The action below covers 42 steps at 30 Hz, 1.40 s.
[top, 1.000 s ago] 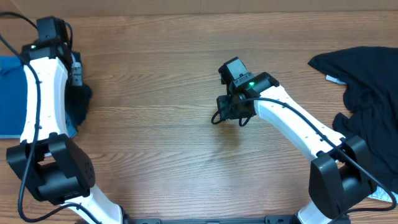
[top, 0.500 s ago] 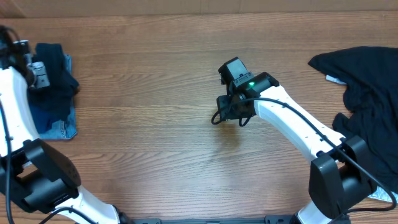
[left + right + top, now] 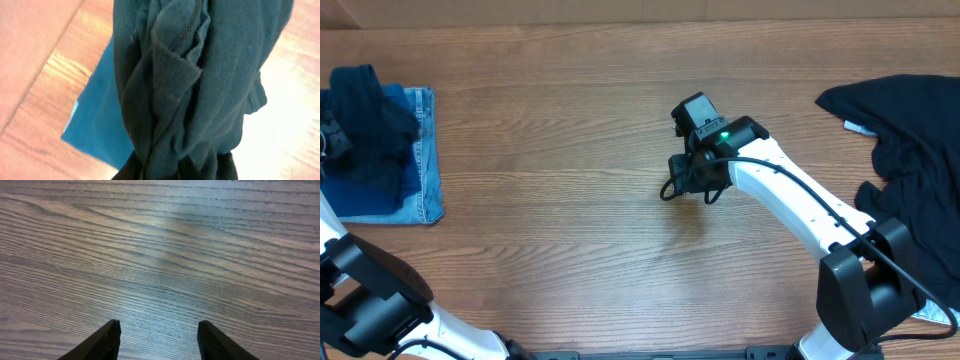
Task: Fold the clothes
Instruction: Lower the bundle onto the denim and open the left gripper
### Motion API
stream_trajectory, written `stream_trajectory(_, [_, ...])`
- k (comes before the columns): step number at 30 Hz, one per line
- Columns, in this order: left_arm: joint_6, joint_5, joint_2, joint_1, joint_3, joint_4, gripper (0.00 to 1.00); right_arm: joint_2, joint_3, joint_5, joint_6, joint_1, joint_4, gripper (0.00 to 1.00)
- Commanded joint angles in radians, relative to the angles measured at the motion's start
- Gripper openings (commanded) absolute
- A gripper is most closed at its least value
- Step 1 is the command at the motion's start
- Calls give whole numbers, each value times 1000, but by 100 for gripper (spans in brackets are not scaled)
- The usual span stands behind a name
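Swinging leftward since 1 second ago, the left gripper [image 3: 328,142] is clamping a bunched dark navy fabric garment [image 3: 365,115], apparently bringing it onto the flat light-blue denim piece [image 3: 425,150] for stacking. Well right of that denim, the right gripper [image 3: 159,327] is waiting, fingers apart and empty, over the brown wooden table [image 3: 570,150]. Farther right, a limp heap of dark navy clothes [image 3: 910,150] is lying unfolded.
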Motion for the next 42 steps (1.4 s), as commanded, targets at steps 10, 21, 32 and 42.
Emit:
stream_trajectory(10, [-11,24,89,3,34,27,18,-1,-4,0,-2,-3,-6,54])
stream_trajectory(21, [-229,-136,89,47,34,25,100,-1,-4,0,-2,-3,-11,54])
stream_trajectory(32, [-220,152,89,47,34,0,100,-1,-4,-1,-3,-3,-13,55])
stream_trajectory(42, [-167,238,88,-108,34,-96,100,-1,3,0,-32,-3,55,63])
